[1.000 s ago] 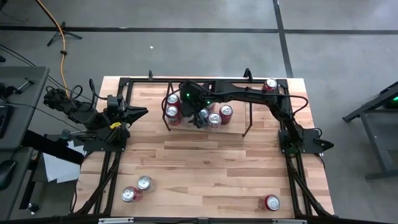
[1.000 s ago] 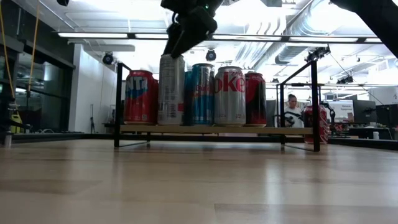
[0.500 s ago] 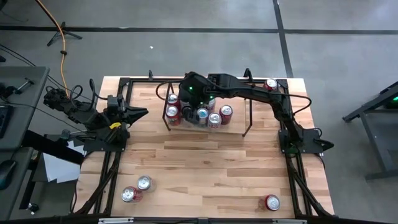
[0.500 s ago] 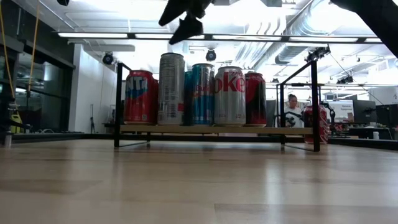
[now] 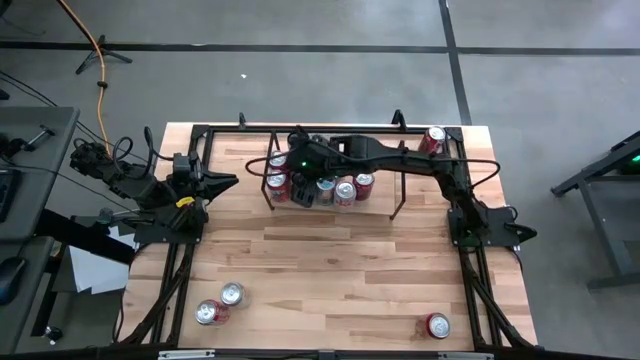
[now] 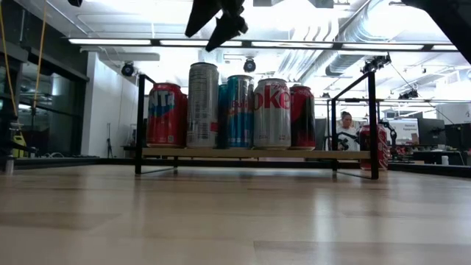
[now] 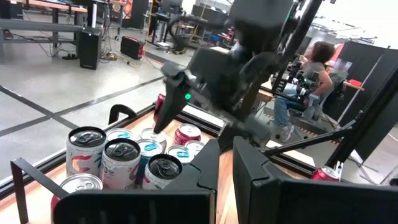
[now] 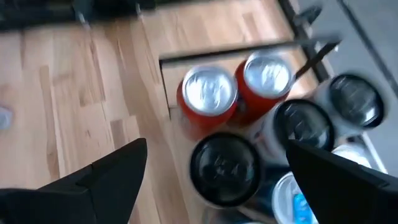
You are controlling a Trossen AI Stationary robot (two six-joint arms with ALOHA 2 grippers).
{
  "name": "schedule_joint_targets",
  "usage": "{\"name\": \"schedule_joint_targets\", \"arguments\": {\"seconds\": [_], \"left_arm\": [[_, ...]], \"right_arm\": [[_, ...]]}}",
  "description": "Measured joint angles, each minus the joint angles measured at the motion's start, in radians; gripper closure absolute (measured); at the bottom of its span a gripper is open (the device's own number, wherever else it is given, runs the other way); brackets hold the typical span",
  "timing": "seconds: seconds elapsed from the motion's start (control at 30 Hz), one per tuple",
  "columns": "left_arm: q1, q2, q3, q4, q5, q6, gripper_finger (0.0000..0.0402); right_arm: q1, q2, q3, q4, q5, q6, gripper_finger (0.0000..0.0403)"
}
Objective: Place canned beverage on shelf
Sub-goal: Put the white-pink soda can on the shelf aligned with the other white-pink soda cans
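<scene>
The shelf (image 5: pixel 335 195) stands on the far half of the table (image 5: pixel 330 270), slightly left of centre. A cluster of cans (image 6: pixel 228 114) stands upright on its flat top, packed close together toward the shelf's left end. In the low view the row shows a red can (image 6: pixel 165 115) at the left, a tall silver can (image 6: pixel 204 105) beside it, a blue-striped can (image 6: pixel 239 112), a silver cola can (image 6: pixel 271 113) and a dark red can (image 6: pixel 302 115) at the right.

The right gripper (image 6: pixel 215 20) hangs above the left part of the cluster, over the tall silver can and clear of it. Its fingers (image 8: pixel 109 177) are spread wide with nothing between them; the right wrist view looks down past them onto the can tops. The right arm (image 5: pixel 400 160) reaches across from the table's right side.

The left gripper (image 5: pixel 225 182) waits at the left edge of the table, well apart from the shelf, fingers closed together and holding nothing.

Other cans lie off the shelf: two (image 5: pixel 220 303) near the front left of the table, one (image 5: pixel 437 325) near the front right, and one (image 5: pixel 434 137) at the far right corner.

A seated person (image 6: pixel 344 131) is visible in the room beyond the table.
</scene>
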Motion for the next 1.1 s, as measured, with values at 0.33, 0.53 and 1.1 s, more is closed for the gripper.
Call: {"name": "schedule_joint_targets", "arguments": {"seconds": [0.33,0.53,1.1], "left_arm": [[0.000,0.000,0.000,0.000,0.002,0.000,0.0401],[0.000,0.000,0.000,0.000,0.009,0.000,0.0401],[0.000,0.000,0.000,-0.009,0.009,0.000,0.0402]], "right_arm": [[0.003,0.080,-0.002,-0.016,0.014,0.036,0.0032],[0.003,0.082,0.012,-0.006,0.006,0.013,0.0032],[-0.031,0.075,0.014,-0.020,0.049,0.000,0.0032]]}}
